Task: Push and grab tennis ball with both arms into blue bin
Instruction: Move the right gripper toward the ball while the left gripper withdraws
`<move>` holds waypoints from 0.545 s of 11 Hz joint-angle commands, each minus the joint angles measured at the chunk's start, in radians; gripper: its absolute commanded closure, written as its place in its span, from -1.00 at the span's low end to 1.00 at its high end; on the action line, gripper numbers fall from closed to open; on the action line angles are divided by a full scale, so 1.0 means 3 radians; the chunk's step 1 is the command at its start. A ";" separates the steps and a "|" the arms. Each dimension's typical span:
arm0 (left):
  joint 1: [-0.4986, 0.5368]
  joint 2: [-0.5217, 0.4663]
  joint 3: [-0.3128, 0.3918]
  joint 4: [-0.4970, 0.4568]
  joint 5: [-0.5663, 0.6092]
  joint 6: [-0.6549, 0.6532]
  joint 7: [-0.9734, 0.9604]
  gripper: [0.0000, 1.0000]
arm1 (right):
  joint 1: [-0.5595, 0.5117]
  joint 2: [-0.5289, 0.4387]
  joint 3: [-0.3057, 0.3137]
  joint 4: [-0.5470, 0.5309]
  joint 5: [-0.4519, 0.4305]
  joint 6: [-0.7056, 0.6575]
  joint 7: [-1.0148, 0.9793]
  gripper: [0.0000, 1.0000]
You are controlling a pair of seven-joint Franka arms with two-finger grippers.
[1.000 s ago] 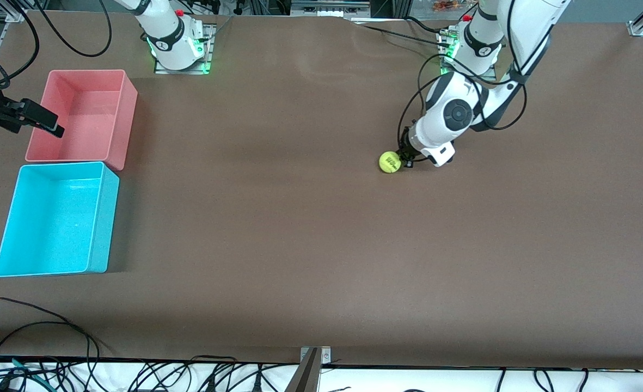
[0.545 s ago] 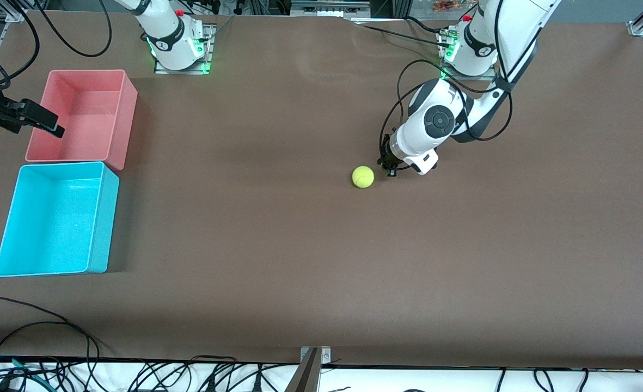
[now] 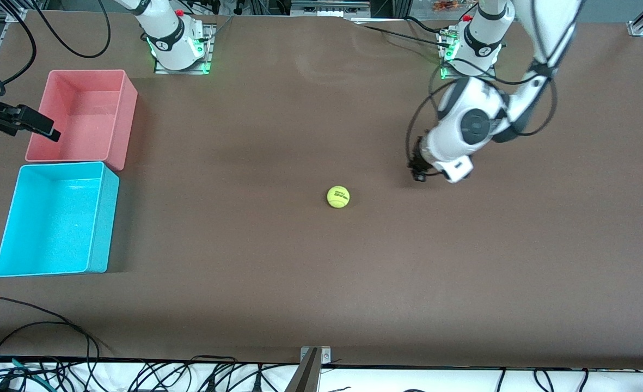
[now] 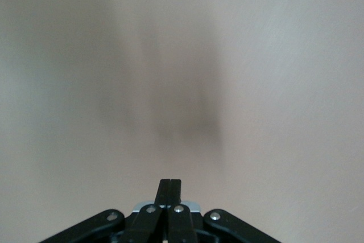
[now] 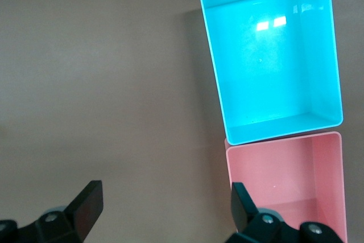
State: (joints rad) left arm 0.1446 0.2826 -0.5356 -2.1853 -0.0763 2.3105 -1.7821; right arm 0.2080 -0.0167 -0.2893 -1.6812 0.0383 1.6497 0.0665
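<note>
The brown table [image 3: 277, 283] carries two bins at the right arm's end. The blue bin [image 3: 54, 218] is empty and stands nearer to the front camera than the pink bin [image 3: 81, 114]; their short walls touch or almost touch. On the clock face of the front view, the blue bin lies at about 9 o'clock from the tennis ball [image 3: 338, 196], well apart from it.

What has just changed: one second ago the ball was touching the left gripper [image 3: 418, 173], half a second ago it was just beside it, and now it lies alone on the open table, toward the blue bin and a little nearer to the camera. The left gripper has drawn back toward its own end of the table, to about 2 o'clock from the ball, low over the table, with its fingers [image 4: 169, 189] pressed fully together and holding nothing. I judge that the push is done and the ball has come more within reach of the right arm, though it is not yet near the bin.

The right gripper [image 5: 162, 203] hangs high over the table beside the pink bin with its jaws spread wide and empty; this arm waits. Its next part would be the grasp.

A ball has no long axis and points nowhere. Only its dark lettering faces up toward the camera, running roughly from 9 to 3 o'clock.
</note>
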 commanded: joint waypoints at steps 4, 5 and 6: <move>0.1347 -0.0395 -0.0009 0.0849 0.0055 -0.1450 0.2858 1.00 | 0.0012 0.0301 0.0023 0.0072 0.0087 0.0376 -0.0002 -1.00; 0.1419 -0.0390 -0.0004 0.1100 0.0050 -0.1661 0.3257 1.00 | 0.0048 0.0433 0.0064 0.0077 0.0153 0.0503 0.0003 -1.00; 0.1476 -0.0395 -0.0004 0.1275 0.0055 -0.1815 0.3570 1.00 | 0.0063 0.0500 0.0084 0.0097 0.0280 0.0620 0.0008 -1.00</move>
State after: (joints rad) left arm 0.5562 0.1662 -0.5256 -1.9361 -0.0763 1.8918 -0.9163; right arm 0.2133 0.0684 -0.2788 -1.6817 0.0544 1.7781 0.0664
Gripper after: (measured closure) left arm 0.991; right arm 0.000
